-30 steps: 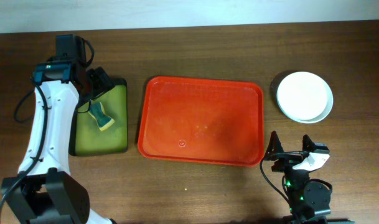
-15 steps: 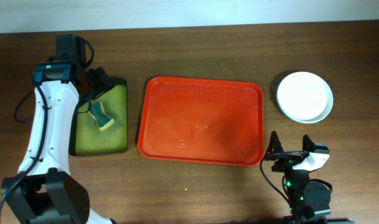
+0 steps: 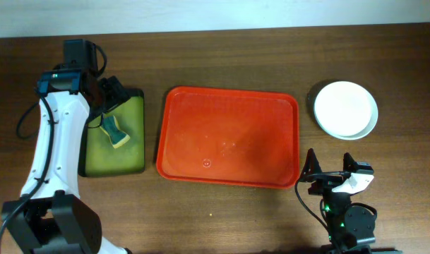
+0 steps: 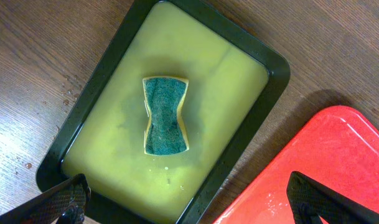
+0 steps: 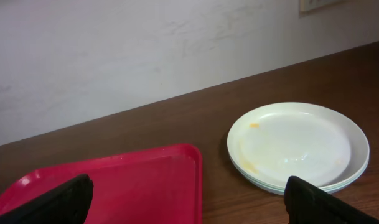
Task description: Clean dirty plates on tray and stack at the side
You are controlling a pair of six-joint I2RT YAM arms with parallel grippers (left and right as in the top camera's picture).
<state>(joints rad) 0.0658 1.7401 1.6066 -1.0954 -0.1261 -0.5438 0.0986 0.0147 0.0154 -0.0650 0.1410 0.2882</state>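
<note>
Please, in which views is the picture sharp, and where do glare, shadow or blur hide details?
Overhead: even light, sharp; the plates look nearly washed out. Left wrist: the sponge is sharp, the left tool's fingers are dark and blurred. Right wrist: yellow smears on the top plate show clearly; the right tool's fingers are dark blurs.

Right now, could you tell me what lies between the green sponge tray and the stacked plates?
The red tray lies between the green tray and the plates, as the overhead view shows.
</note>
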